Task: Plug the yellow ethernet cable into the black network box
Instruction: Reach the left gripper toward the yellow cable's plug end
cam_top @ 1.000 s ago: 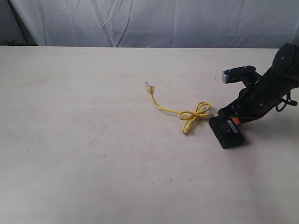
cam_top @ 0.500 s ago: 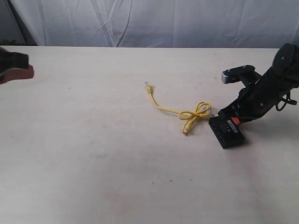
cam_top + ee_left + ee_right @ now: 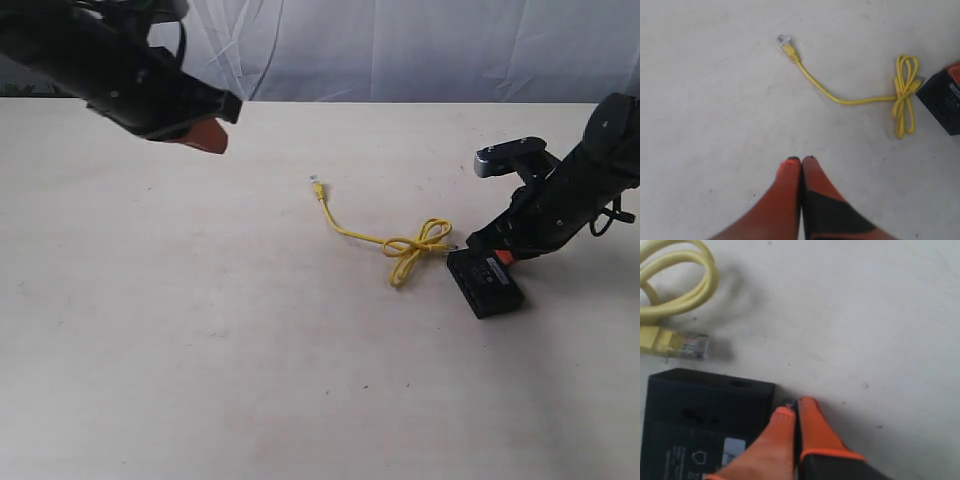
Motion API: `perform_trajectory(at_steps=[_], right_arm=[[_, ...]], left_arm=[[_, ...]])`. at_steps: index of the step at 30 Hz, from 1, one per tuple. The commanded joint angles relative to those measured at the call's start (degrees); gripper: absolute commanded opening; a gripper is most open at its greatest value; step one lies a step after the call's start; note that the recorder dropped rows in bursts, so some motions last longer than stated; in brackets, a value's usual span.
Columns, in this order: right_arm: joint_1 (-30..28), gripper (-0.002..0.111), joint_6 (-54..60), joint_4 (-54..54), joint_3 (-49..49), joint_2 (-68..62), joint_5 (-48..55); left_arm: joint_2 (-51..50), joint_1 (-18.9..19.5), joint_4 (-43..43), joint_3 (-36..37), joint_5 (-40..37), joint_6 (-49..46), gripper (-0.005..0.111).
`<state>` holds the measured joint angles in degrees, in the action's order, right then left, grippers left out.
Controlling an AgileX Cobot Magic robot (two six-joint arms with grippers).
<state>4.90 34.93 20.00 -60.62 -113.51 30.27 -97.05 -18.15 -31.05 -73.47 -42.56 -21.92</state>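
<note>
1. The yellow ethernet cable (image 3: 395, 243) lies on the table (image 3: 250, 350) right of centre. Its knotted loop is just left of the black network box (image 3: 484, 281). One clear plug (image 3: 685, 346) sits just beside the box's port side and is not inserted. The other plug (image 3: 316, 183) lies farther left and farther back.
2. The right gripper (image 3: 791, 407) has its fingers pressed together and empty. The tips are at the box's far edge; I cannot tell whether they touch it.
3. The left gripper (image 3: 801, 160) is also pressed together, holding nothing. It hangs above the table, well left of the cable.
4. Risks:
   - With its fingers pressed together, the left gripper would likely shove the cable along rather than pick it up.
   - The knot leaves little slack, so pulling the far plug could drag the loop and swing the near plug away from the ports.
   - The box is probably light, so pushing a plug in may slide it unless the right gripper really braces it.
5. Half a second ago only the left gripper's tip showed at the left edge. It has now swung in over the far-left table. The cable, box and right gripper have not moved.
</note>
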Motion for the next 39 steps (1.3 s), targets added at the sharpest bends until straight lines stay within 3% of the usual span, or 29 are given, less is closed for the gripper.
perform_trajectory(at_steps=[1,7,11,14,15,17,20,29,39], right_arm=[[-0.2,-0.001,0.4,0.1,-0.3,0.0,-1.2],[-0.2,-0.001,0.4,0.1,-0.3,0.0,-1.3],[-0.2,-0.001,0.4,1.8,-0.3,0.0,-1.8],[-0.2,-0.001,0.4,1.8,-0.3,0.0,-1.8],[-0.2,-0.001,0.4,1.8,-0.3,0.0,-1.7],[-0.2,-0.001,0.4,1.8,-0.3,0.0,-1.7],[-0.2,-0.001,0.4,2.9,-0.3,0.0,-2.0],[-0.2,-0.001,0.4,3.1,-0.3,0.0,-2.2],[-0.2,-0.001,0.4,3.7,-0.3,0.0,-2.3]], left_arm=[[-6.9,-3.2,5.8,-7.8,-2.0,5.5,0.000],[-17.0,-6.5,11.8,-18.7,-4.6,12.0,0.004],[-27.0,-8.0,11.3,-29.3,-8.1,14.3,0.039],[-30.6,-8.7,6.8,-31.7,-7.6,14.3,0.067],[-31.4,-8.7,5.3,-31.9,-6.9,14.0,0.072],[-32.4,-8.8,6.1,-32.2,-5.2,14.9,0.070],[-34.8,-9.9,12.0,-32.2,-1.3,24.6,0.068],[-39.8,-13.6,23.1,-35.9,2.6,35.6,0.065],[-42.6,-14.5,27.3,-38.5,3.6,38.7,0.061]])
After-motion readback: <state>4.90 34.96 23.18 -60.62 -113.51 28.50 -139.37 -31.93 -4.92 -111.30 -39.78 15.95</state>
